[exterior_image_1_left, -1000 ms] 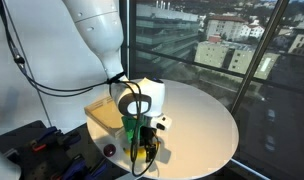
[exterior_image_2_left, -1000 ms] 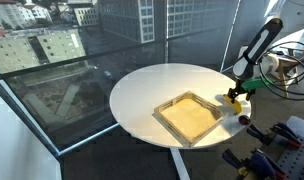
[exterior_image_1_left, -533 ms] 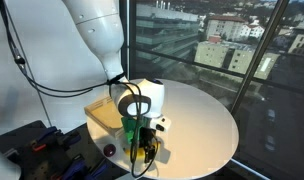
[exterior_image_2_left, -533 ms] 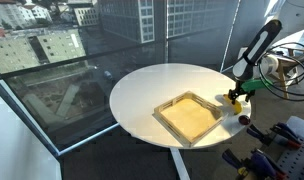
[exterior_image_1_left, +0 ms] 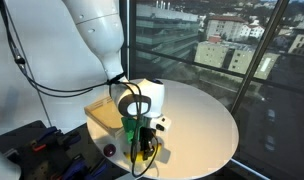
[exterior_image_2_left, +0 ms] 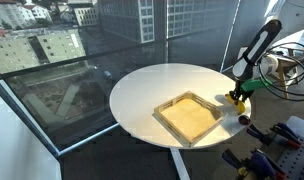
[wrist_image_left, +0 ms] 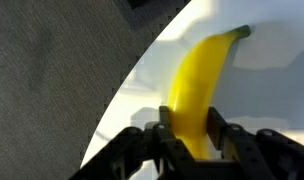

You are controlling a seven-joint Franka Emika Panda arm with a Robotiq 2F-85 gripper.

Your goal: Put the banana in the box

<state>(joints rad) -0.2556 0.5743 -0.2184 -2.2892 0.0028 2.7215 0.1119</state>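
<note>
The yellow banana lies on the white round table near its edge, and my gripper is shut on its middle, both black fingers pressed against its sides. In both exterior views the gripper is down at the table's rim with a bit of yellow banana showing below it. The shallow tan box sits open on the table, a short way from the gripper. In an exterior view the box is partly hidden behind the arm.
The round white table stands by large windows. A small dark red round object lies near the table's edge by the gripper, also seen as a dark round object. Black and red clutter lies beyond the table.
The gripper has closed on the banana; arm and banana have not visibly shifted.
</note>
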